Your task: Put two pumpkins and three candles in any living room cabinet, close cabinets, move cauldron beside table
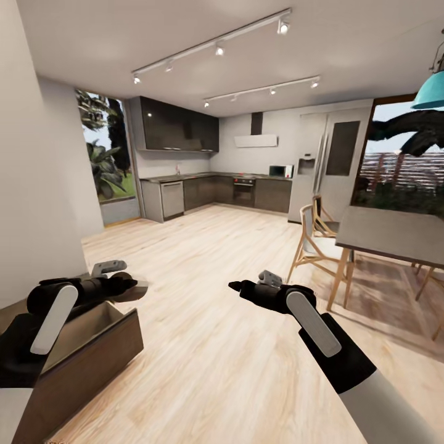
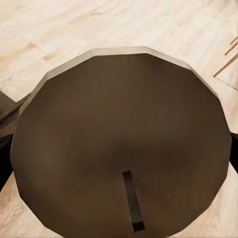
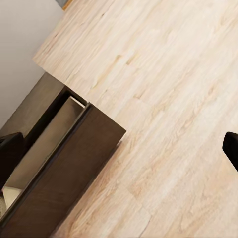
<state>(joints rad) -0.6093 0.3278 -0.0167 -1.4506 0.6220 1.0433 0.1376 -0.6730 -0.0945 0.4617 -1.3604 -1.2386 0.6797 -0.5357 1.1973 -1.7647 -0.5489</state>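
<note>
Closest to the lens in the left wrist view is a stubby candle (image 2: 124,144), seen end-on. It is a dull grey-brown disc with a faceted, many-sided rim, a smooth matt face and a thin dark wick stub lying across it. Dark fingers (image 2: 3,163) show at both of its sides, so the left claw (image 1: 131,285) looks clamped on the candle. From the head view the candle is a small brownish lump at the tip of the glossy black left arm.

It hangs just above the open drawer of the long, low, dark-brown wood cabinet (image 1: 92,364). The drawer has a flat, handleless front with fine grain and plain pale beige walls inside. The right wrist view shows the same drawer (image 3: 74,173) pulled out from the carcass over the floor, which stands against a white wall.

The right claw (image 1: 234,285) hovers over bare pale plank flooring (image 1: 216,345), well apart from the cabinet. Its black fingers (image 3: 231,148) sit at opposite edges of the right wrist view with floorboards between them, so the jaws are apart and hold nothing.

Farther off, a matt grey rectangular tabletop (image 1: 388,237) on light wooden legs stands beside curved bentwood chairs (image 1: 311,243). Glossy dark kitchen units (image 1: 185,132) line the far wall.
</note>
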